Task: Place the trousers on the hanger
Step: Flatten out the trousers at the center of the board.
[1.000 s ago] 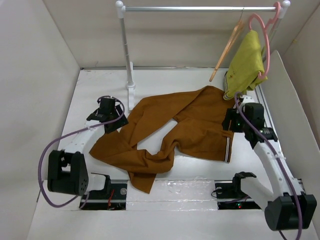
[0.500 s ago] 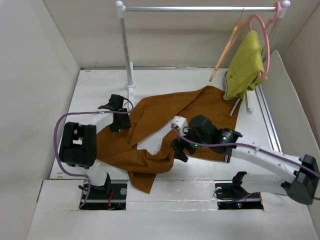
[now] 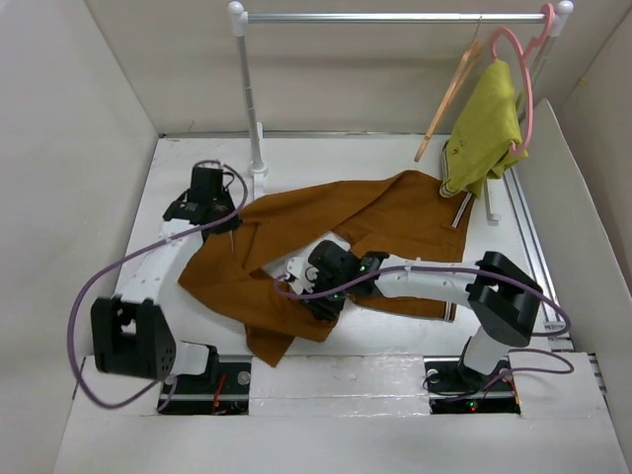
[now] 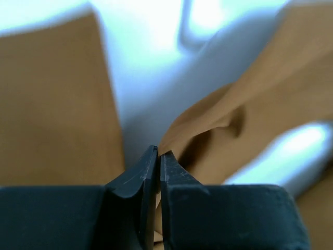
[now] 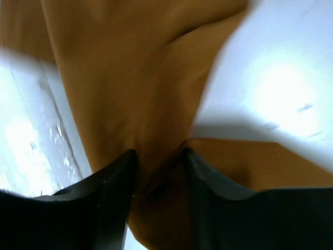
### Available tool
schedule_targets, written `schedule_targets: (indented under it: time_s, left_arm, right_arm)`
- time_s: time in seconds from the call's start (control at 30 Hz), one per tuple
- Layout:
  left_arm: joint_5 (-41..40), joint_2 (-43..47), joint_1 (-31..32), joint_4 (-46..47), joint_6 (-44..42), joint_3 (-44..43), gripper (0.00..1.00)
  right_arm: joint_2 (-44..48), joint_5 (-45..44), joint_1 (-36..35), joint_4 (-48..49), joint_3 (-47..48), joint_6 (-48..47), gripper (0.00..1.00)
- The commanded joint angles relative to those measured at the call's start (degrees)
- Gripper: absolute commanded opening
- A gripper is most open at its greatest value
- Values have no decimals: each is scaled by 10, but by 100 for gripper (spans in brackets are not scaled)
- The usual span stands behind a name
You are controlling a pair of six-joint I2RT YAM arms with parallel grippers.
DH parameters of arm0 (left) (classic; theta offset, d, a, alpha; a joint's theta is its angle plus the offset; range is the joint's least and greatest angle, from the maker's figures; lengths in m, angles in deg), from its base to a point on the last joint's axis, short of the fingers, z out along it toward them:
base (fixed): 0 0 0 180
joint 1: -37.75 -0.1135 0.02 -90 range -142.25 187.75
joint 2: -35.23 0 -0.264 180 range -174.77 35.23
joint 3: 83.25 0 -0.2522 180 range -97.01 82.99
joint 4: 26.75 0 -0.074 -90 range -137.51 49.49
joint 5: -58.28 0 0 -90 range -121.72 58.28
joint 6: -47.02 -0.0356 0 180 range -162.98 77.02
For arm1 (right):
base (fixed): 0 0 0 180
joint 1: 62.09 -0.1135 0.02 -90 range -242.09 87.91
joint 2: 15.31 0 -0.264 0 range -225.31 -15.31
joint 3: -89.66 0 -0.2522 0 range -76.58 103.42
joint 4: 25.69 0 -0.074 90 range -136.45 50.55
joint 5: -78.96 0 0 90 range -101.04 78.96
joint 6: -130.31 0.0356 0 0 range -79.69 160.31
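Observation:
The rust-brown trousers (image 3: pixel 395 222) lie spread across the white table, the waistband to the right and the legs toward the left and front. My left gripper (image 3: pixel 222 219) sits at their upper left edge; in the left wrist view it (image 4: pixel 158 153) is shut, with the edge of the trousers (image 4: pixel 250 130) running into the tips. My right gripper (image 3: pixel 318 296) reaches low across the middle. In the right wrist view its jaws (image 5: pixel 160 156) stand apart astride a raised fold of trousers (image 5: pixel 119 67). The wooden hanger (image 3: pixel 449 94) hangs tilted from the rail at the back right.
A white garment rack has its post (image 3: pixel 247 89) at the back left and its rail (image 3: pixel 395 16) across the top. A yellow-green garment (image 3: pixel 489 123) hangs on a pink hanger (image 3: pixel 523 69) beside the wooden one. Enclosure walls stand on the left, right and back.
My right arm swung from the waistband at the right down to the middle of the trousers and its jaws narrowed around a fold. The left gripper closed on the trousers' left edge.

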Motion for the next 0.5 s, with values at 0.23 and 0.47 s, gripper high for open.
schedule_targets:
  time_s: [0.23, 0.47]
  left_arm:
    - [-95, 89, -7, -69, -9, -175, 0]
    - [-231, 31, -7, -39, -61, -229, 0]
  right_arm:
    - [116, 66, -40, 34, -158, 29, 5]
    - [145, 92, -78, 6, -213, 41, 0]
